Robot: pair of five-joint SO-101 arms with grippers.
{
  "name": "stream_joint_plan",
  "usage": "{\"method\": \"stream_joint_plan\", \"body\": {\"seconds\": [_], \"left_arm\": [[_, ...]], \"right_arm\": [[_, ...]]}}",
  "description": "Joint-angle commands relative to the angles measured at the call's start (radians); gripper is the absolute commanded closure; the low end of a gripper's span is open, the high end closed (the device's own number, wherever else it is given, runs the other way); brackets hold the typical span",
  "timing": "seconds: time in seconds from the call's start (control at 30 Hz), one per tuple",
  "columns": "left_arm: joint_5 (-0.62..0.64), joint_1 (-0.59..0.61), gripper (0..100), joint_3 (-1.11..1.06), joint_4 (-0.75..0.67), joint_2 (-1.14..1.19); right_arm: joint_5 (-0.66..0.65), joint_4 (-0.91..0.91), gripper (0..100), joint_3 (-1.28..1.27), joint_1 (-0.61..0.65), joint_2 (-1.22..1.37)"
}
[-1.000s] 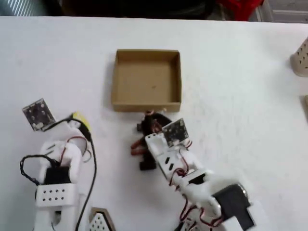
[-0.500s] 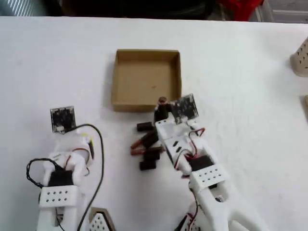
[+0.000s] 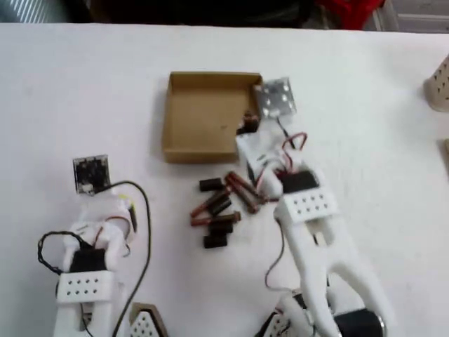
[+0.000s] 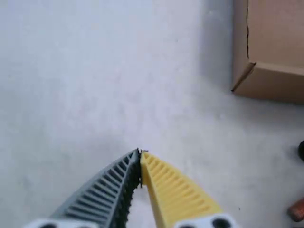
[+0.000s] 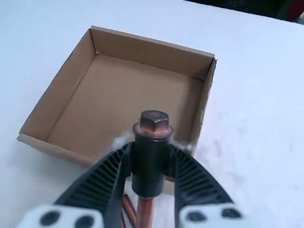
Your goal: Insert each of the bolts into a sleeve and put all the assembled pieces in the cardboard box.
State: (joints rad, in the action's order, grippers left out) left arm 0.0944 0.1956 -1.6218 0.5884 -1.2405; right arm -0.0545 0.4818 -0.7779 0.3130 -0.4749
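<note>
Since the right claw (image 5: 150, 154) clamps its ridged jaws on the black cylindrical sleeve (image 5: 149, 166) alone, the copper-coloured, hex-headed bolt (image 5: 151, 124) could slip from the smooth bore if tilted; held by the thin rim of the cardboard box (image 5: 142, 47), the piece might clip it; the left claw (image 4: 140, 159) is closed and empty over the matt white worktop (image 4: 71, 71); loose pieces (image 3: 217, 207) lie beside the box.

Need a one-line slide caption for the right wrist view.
Right gripper clamps a sleeved bolt upright by the rim of the open cardboard box.
</note>
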Motion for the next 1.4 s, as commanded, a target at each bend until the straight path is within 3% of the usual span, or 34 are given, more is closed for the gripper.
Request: {"method": "stream_joint_plan", "body": {"seconds": [0.0, 0.27, 0.57, 0.8, 1.03, 1.27, 1.37], "left_arm": [[-0.012, 0.004, 98, 0.006, 0.000, -0.015], [-0.012, 0.004, 98, 0.006, -0.002, -0.015], [-0.012, 0.004, 98, 0.006, -0.002, -0.015], [-0.052, 0.002, 98, 0.009, -0.003, -0.016], [-0.052, 0.002, 98, 0.009, -0.003, -0.016], [-0.054, 0.002, 98, 0.009, -0.003, -0.016], [-0.052, 0.002, 98, 0.009, -0.003, -0.016]], "right_arm": [[-0.003, 0.165, 98.1, 0.365, -0.018, 0.193], [-0.008, 0.312, 98.1, 0.812, -0.033, 0.568], [-0.011, 0.314, 98.1, 1.020, -0.077, 0.885], [-0.143, 0.390, 98.0, 1.131, -0.076, 1.044], [-0.150, 0.608, 97.7, 1.343, -0.077, 1.078], [-0.149, 0.851, 79.3, 1.525, -0.064, 1.081], [-0.150, 0.863, 79.6, 1.527, -0.054, 1.081]]}}
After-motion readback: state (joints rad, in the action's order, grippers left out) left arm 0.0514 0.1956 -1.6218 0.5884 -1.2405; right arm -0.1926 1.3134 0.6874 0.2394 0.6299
